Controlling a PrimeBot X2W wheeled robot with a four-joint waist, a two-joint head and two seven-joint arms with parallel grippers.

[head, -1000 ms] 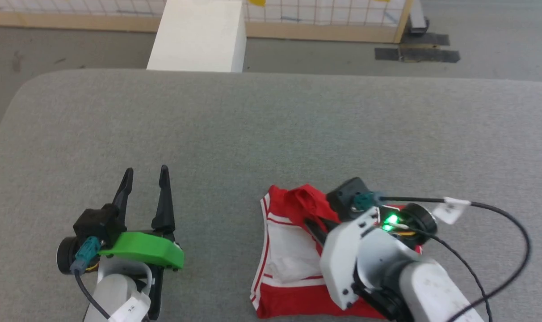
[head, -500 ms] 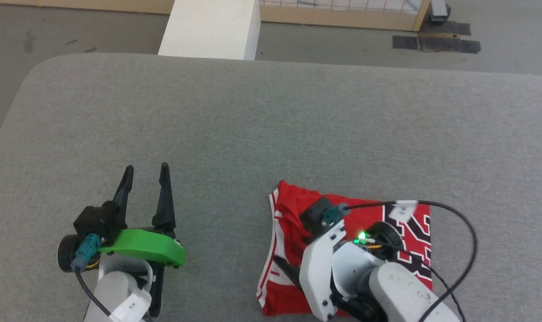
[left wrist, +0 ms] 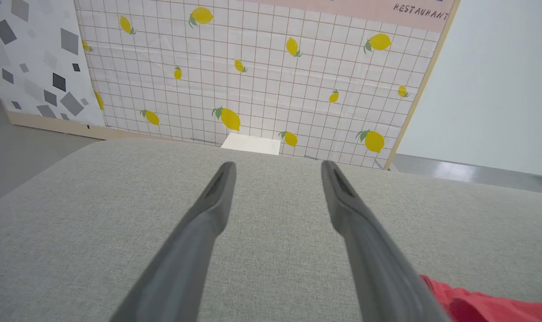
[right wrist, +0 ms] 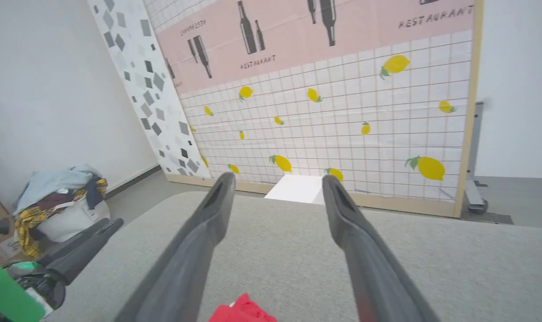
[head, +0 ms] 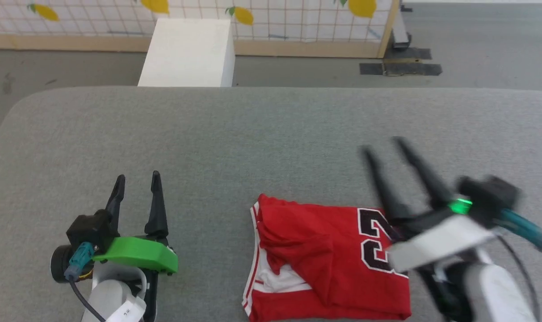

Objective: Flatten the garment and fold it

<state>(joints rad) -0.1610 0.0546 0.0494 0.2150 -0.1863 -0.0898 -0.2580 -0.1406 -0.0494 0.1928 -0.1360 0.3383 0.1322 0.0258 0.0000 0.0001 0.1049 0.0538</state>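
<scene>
Now, head view: the garment [head: 324, 259] lies folded, red with a black number uppermost, at the worktop's [head: 253, 134] near edge, right of centre.
Head view, left tool [head: 137, 176]: fingers apart, empty, toward the near-left corner.
Head view, right tool [head: 381, 145]: blurred, fingers spread, empty, at the garment's right end.
Left wrist view: left tool [left wrist: 277, 164] spread wide above bare worktop; garment [left wrist: 485, 306] at lower right.
Right wrist view: right tool [right wrist: 277, 178] spread, gripping nothing; garment [right wrist: 244, 311] below it.

Grey cloth-covered table [head: 253, 134], rounded corners. Red shirt [head: 324, 264] lies folded at near edge, right of centre; black number up.
</scene>
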